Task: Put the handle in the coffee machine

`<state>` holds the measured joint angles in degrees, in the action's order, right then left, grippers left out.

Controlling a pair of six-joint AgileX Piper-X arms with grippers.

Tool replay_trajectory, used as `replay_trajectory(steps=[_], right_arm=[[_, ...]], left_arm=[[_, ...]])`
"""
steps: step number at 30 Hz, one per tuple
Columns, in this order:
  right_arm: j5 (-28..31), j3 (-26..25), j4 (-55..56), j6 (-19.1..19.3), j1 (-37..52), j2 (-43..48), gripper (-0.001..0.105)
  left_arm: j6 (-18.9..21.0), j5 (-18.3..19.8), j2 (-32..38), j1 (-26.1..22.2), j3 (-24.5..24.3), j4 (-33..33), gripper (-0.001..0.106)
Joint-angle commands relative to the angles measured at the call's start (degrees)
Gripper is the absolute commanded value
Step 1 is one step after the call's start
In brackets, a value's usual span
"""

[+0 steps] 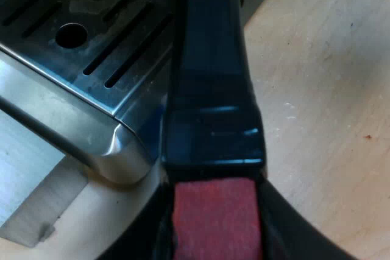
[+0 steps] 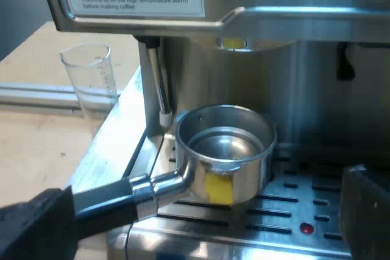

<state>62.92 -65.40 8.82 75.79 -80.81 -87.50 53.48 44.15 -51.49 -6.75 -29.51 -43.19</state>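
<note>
The metal holder (image 2: pixel 224 161) hangs level over the drip tray (image 2: pixel 292 208), just below the espresso machine's (image 2: pixel 286 22) brew head, with its basket empty. Its dark handle (image 1: pixel 210 71) runs out past the tray's corner and ends in red (image 1: pixel 213 220). My left gripper (image 1: pixel 213 238) is shut on the handle at that red end, a finger on each side. My right gripper (image 2: pixel 207 235) faces the machine's front and is open, its fingers (image 2: pixel 365 211) wide apart. One of them hides the handle's outer end.
An empty measuring glass (image 2: pixel 89 78) stands on the wooden table (image 1: pixel 329 89) beside the machine. The steam wand (image 2: pixel 159 83) hangs close to the holder's basket. A slotted metal drip tray (image 1: pixel 91 47) lies under the handle.
</note>
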Motion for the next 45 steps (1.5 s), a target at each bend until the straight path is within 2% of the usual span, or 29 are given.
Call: replay_trajectory(steps=[1, 3, 13, 23, 32, 39, 45], right_arm=[[4.1, -0.06, -1.9, 0.57, -0.23, -0.84, 0.087], [6.93, -0.06, -3.71, 0.57, -0.23, -2.32, 0.087], [6.67, -0.06, -4.98, 0.57, -0.23, -3.91, 0.087], [6.67, -0.06, -5.19, 0.69, -0.11, -3.91, 0.087], [6.67, -0.06, -5.6, 0.69, -0.11, -3.91, 0.087], [6.67, -0.06, -5.6, 0.69, -0.11, -3.91, 0.087], [7.22, -0.06, -5.6, 0.69, -0.11, -3.91, 0.087]], left_arm=[[-0.35, 3.38, 0.25, -0.12, -0.72, 2.47, 0.0], [-0.95, 3.78, 0.25, -0.12, -0.72, 2.45, 0.0], [-1.08, 3.94, -1.0, -0.12, -0.72, 3.86, 0.0], [-1.08, 3.94, -5.86, -0.12, -1.04, 5.39, 0.0], [-1.08, 4.23, -10.34, -0.12, -5.48, 4.15, 0.0], [-2.53, 4.11, -13.03, -0.12, -8.28, 4.04, 0.0], [-3.53, 4.11, -13.07, -0.12, -9.0, 5.64, 0.0]])
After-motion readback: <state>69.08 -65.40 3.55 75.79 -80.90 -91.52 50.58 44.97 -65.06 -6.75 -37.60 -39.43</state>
